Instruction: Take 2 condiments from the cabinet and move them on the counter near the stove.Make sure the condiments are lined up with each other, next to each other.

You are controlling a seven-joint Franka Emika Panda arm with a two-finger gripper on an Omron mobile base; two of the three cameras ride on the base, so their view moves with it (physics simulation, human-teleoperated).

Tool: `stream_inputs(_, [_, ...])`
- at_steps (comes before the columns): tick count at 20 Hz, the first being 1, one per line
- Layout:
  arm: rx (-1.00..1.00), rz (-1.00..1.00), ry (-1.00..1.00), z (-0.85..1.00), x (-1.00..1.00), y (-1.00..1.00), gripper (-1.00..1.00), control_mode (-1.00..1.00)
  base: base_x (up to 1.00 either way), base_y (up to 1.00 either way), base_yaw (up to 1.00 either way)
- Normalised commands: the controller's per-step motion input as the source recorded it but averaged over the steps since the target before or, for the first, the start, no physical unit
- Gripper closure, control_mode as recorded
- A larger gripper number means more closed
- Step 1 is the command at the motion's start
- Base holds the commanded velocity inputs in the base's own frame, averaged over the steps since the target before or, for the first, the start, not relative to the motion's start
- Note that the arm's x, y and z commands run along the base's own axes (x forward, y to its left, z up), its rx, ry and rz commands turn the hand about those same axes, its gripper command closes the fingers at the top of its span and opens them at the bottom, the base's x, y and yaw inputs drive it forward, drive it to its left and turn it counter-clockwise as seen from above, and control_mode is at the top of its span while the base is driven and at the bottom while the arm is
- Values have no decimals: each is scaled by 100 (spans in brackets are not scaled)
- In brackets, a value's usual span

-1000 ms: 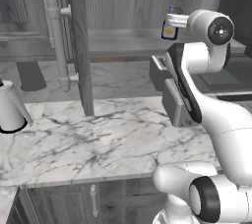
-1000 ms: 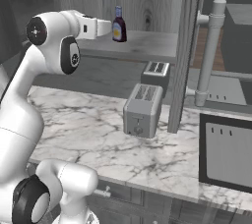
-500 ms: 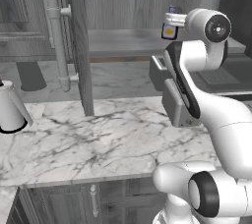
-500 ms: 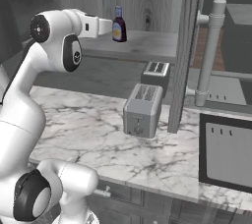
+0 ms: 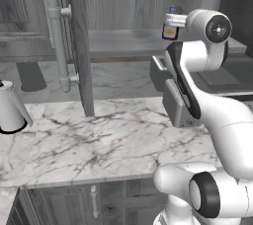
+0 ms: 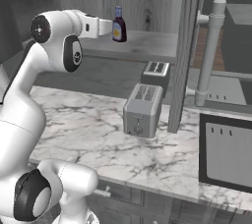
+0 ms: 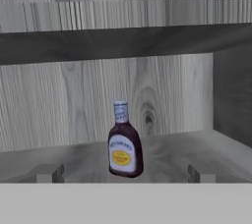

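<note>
Nearest to us, our gripper [image 7: 125, 174] stands spread as wide as it goes and has hold of nothing; in the hand view one fingertip [image 7: 48, 173] rises low on the left and its mate low on the right, with bare shelf [image 7: 187, 144] between them.

Straight ahead of the gripper, in line with the gap between the tips, stands the sauce bottle [image 7: 125, 142]. It is upright on the cabinet [image 6: 147, 2] shelf, its long axis vertical, so it runs across our line of reach rather than along it. Its blue cap points up and its yellow label faces us. In the right base view the gripper [image 6: 107, 25] sits at the bottle's [image 6: 118, 24] height, just short of it and apart from it. We judge that a level push forward would carry the tips to either side of the body, though how much of the gap remains we cannot tell exactly.

Beyond the bottle is the back wall of the cabinet, a short way behind it. From the left base view the bottle [image 5: 170, 27] peeks out past the wrist.
</note>
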Motion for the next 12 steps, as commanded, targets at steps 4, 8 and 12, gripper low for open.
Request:
stream_inputs(4, [0,0,0,-6,11,0,-100,-100,0,0,0])
stream_inputs(8, [0,0,0,-4,10,0,-100,-100,0,0,0])
stream_inputs(12, [0,0,0,0,8,0,-100,-100,0,0,0])
